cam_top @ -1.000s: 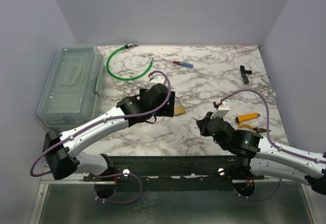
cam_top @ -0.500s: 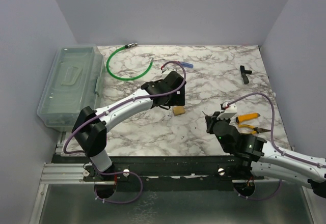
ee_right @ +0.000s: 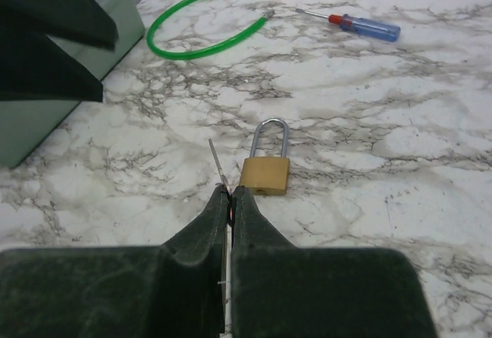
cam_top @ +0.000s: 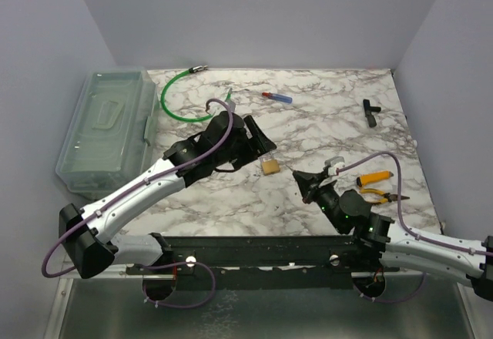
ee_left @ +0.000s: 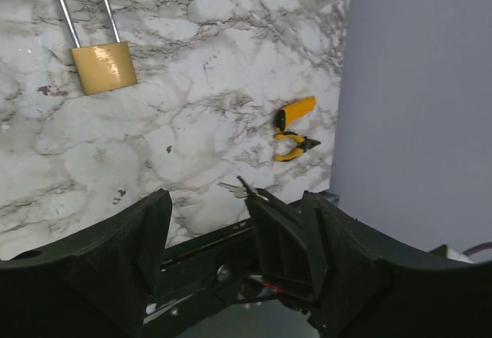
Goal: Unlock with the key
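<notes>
The brass padlock (cam_top: 269, 166) lies flat on the marble table (cam_top: 339, 115), its steel shackle pointing away from the right arm. In the right wrist view the padlock (ee_right: 265, 175) sits just ahead and slightly right of my right gripper (ee_right: 229, 192). That gripper is shut on the key (ee_right: 218, 165), whose blade sticks out forward and to the left. My left gripper (cam_top: 262, 145) hovers just behind the padlock, open and empty. In the left wrist view the padlock (ee_left: 101, 66) lies at the upper left, well away from the left gripper (ee_left: 234, 207).
A translucent plastic box (cam_top: 108, 127) stands at the left. A green cable loop (cam_top: 189, 100) and a red-and-blue screwdriver (cam_top: 277, 97) lie at the back. Yellow-handled pliers (cam_top: 375, 192), an orange tool (cam_top: 375, 177) and a small black part (cam_top: 371, 111) lie on the right.
The left arm has swung and pulled back slightly behind the padlock, and its jaws have narrowed a little. The right gripper with the key has risen a little.
</notes>
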